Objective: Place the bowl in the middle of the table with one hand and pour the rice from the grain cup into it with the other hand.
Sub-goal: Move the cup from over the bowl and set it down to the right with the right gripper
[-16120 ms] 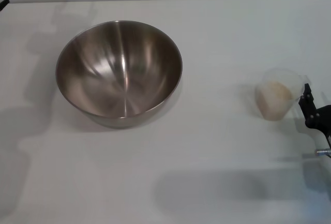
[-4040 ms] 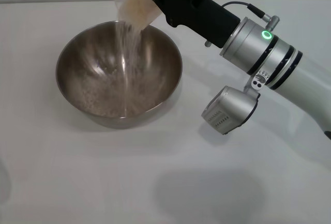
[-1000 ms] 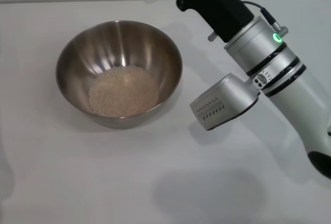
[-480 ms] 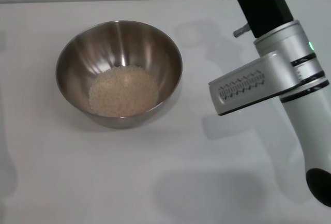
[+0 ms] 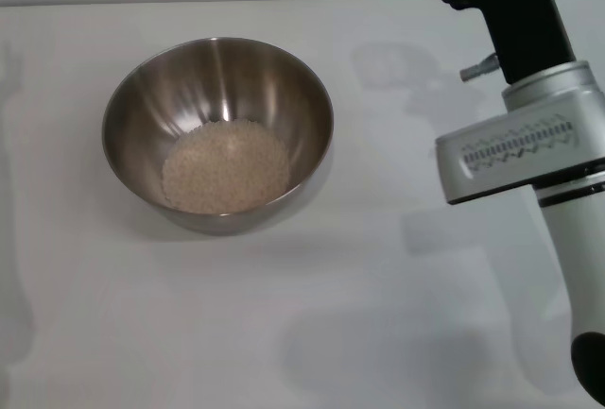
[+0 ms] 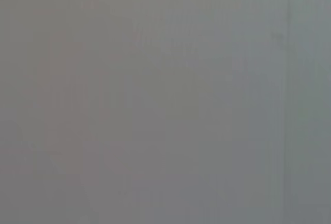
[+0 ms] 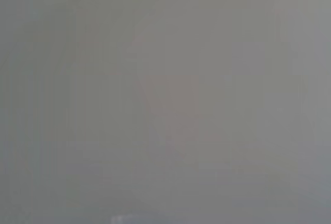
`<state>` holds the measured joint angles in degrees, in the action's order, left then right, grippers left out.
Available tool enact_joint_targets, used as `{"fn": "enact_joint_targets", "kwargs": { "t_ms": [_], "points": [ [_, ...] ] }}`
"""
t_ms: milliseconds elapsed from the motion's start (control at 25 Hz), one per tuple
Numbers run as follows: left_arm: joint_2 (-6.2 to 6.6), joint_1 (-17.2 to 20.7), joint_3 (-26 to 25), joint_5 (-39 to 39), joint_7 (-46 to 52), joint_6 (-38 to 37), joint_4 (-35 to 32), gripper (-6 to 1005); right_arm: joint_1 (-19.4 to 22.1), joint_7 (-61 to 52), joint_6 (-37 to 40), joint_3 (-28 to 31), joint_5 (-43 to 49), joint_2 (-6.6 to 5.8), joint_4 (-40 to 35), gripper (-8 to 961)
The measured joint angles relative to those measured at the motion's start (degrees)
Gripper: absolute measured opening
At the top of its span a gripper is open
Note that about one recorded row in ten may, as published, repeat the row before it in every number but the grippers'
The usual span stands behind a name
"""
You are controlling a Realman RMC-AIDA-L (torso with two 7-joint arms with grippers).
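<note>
The bowl (image 5: 217, 130) stands on the white table (image 5: 284, 333), left of the middle in the head view. A flat mound of rice (image 5: 225, 165) lies in its bottom. My right arm (image 5: 529, 144) rises at the right side of the table, well apart from the bowl, and its black end runs off the top edge of the view. The grain cup is out of view. My left arm does not show in any view. Both wrist views show only plain grey.
The arm's shadows fall on the table to the right of the bowl and near the front edge. The table's far edge (image 5: 236, 1) runs just behind the bowl.
My right arm has risen and, after pouring, swung back right and away from the bowl. The bowl has stayed still, and the rice has been poured into it.
</note>
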<state>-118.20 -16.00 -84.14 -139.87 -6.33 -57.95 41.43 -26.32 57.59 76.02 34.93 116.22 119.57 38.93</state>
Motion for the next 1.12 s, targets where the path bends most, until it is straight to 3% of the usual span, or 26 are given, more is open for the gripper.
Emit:
{"fn": "enact_joint_targets", "kwargs": {
  "t_ms": [480, 1120],
  "points": [
    [-0.01, 0.68, 1.33, -0.06, 0.0, 2.86, 1.02, 758, 3.95, -17.11, -0.09, 0.61, -7.13, 0.02, -0.56, 2],
    [0.04, 0.21, 1.77, -1.62, 0.0, 6.4, 1.63, 758, 7.2, -35.61, -3.8, 0.11, -7.59, 0.15, -10.37, 1]
  ]
}}
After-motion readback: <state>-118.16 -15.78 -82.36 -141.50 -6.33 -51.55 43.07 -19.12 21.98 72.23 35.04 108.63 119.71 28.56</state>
